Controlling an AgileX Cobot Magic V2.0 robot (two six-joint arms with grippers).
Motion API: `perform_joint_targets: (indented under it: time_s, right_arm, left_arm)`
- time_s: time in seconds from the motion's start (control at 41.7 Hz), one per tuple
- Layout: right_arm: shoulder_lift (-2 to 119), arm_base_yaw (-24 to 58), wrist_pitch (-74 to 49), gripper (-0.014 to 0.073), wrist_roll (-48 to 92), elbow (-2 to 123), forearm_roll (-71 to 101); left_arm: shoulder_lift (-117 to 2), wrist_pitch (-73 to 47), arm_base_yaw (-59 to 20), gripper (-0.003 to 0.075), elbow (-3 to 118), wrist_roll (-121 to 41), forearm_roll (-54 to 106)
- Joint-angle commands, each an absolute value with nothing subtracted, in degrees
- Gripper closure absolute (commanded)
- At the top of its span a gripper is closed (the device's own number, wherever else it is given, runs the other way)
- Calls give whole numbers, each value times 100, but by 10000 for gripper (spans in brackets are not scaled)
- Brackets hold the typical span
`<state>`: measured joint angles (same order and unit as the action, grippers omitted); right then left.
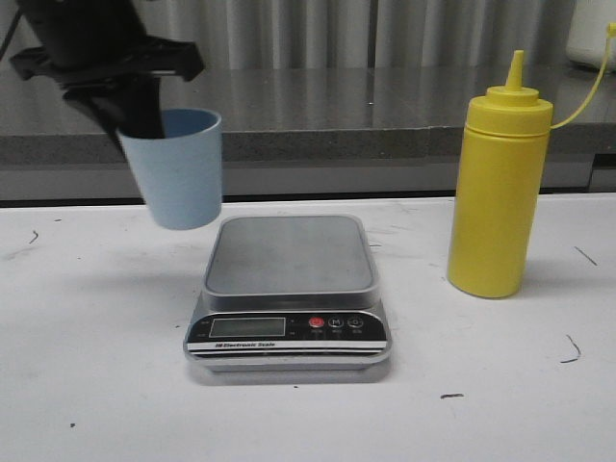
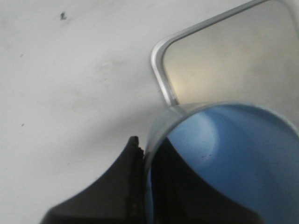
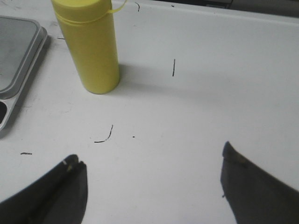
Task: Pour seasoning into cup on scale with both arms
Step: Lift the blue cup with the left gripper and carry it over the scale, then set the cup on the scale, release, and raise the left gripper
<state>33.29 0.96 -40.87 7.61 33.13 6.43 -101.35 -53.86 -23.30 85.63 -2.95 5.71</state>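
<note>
Left gripper (image 1: 144,111) pinched the cup (image 1: 178,168) by its rim, upper left, above the scale (image 1: 289,289). Right gripper (image 3: 154,182) hung apart. Thin, light plastic probably flexes; grip gently.

**Left arm up w/ cup, right gripper up & wide**

Left black robot arm comes in at upper left of front view, wrist angled down. Its black left gripper (image 1: 144,120) is clamped on the rim of the small pale blue plastic cup (image 1: 178,173), one finger (image 2: 117,186) outside the wall, the other inside, per left wrist view. Cup hangs clear of the table, tilted a bit.

Right arm not in front view. Black right gripper (image 3: 154,186) has fingers spread wide apart, nothing between them, white table below.
</note>
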Motion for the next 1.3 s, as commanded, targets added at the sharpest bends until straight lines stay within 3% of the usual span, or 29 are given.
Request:
perform_joint_targets:
  time_s: [0.0, 0.576, 0.672, 0.815, 0.887, 1.271]
  right_arm:
    - [3363, 71, -3726, -8, 827, 3499, 637]
    - [3363, 71, -3726, -8, 827, 3499, 637]
    - [3363, 71, -3726, -8, 827, 3499, 637]
    - [3363, 71, -3726, -8, 827, 3499, 637]
    - [3363, 71, -3726, -8, 827, 3499, 637]
    - [3363, 71, -3726, -8, 827, 3499, 637]
  left_arm:
    - [-9959, -5292, -2619, 740, 9043, -287, 626]
    - [-11330, -5729, -3078, 736, 10276, -240, 650]
    - [-11343, -5729, -3078, 664, 10276, -240, 650]
    - [-11343, -5762, -3078, 438, 10276, -240, 678]
    - [-11343, -5778, -3078, 372, 10276, -240, 702]
    - [-10020, -5778, -3078, 363, 9693, -240, 636]
